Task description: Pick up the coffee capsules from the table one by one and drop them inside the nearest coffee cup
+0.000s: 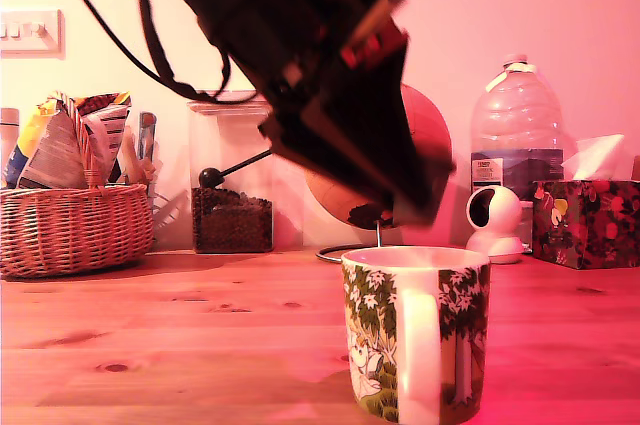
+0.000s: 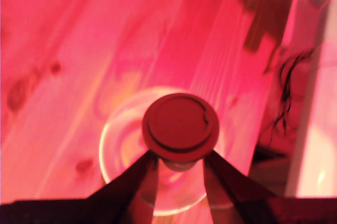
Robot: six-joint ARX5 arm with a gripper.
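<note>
— Is it over the coffee cup point(image 1: 415, 335) yet?

— Looks so. The gripper point(image 2: 180, 163) has its fingers point(image 2: 131, 179) pinched on one of the coffee capsules point(image 2: 180, 126), flat rim up, and in the wrist view the cup's white mouth ring sits right beneath it. From the side, the arm hangs just above the rim, near the front of the counter point(image 1: 180, 335).

— So let go?

— I'd say centre first; the capsule seems a bit toward one edge of the opening. Then open gently, staying low, so it falls inside rather than clipping the rim.
</note>
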